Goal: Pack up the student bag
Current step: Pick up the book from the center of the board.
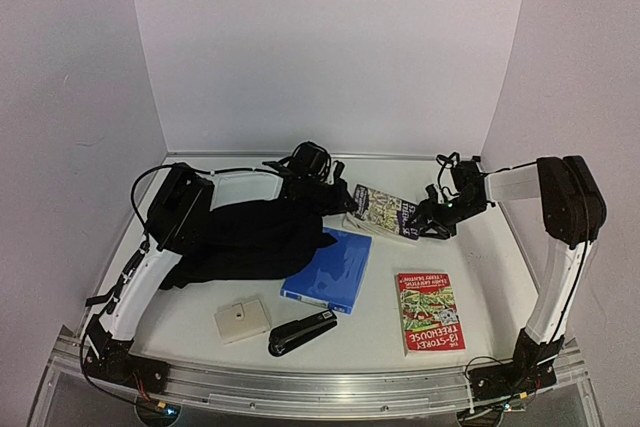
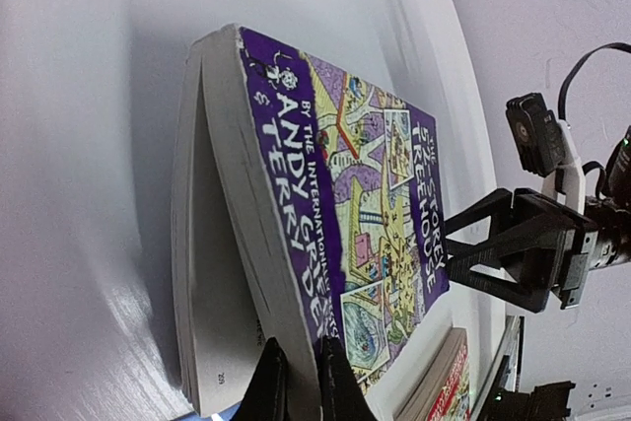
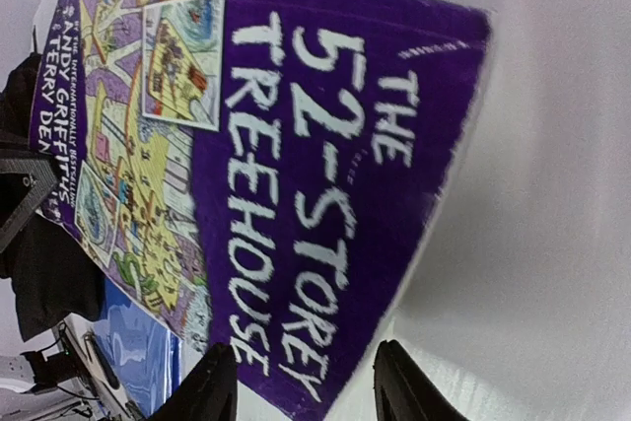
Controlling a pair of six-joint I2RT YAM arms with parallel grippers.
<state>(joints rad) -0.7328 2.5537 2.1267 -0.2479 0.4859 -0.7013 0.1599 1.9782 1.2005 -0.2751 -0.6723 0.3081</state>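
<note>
The student bag (image 1: 250, 237), a black soft backpack, lies at the left middle of the table, under my left arm. A purple "52-Storey Treehouse" book (image 1: 385, 212) lies just right of it. My left gripper (image 2: 299, 382) is shut on the book's (image 2: 325, 204) cover and top pages at its near end, so that part is lifted off the lower pages. My right gripper (image 3: 306, 391) is open at the book's (image 3: 296, 145) other end, with a corner between its fingers. It also shows in the left wrist view (image 2: 513, 253).
A blue folder (image 1: 330, 272) lies against the bag's right side. A red "13-Storey Treehouse" book (image 1: 428, 309) lies front right. A black stapler (image 1: 303, 332) and a small beige box (image 1: 241, 319) sit near the front edge. White walls close the back and sides.
</note>
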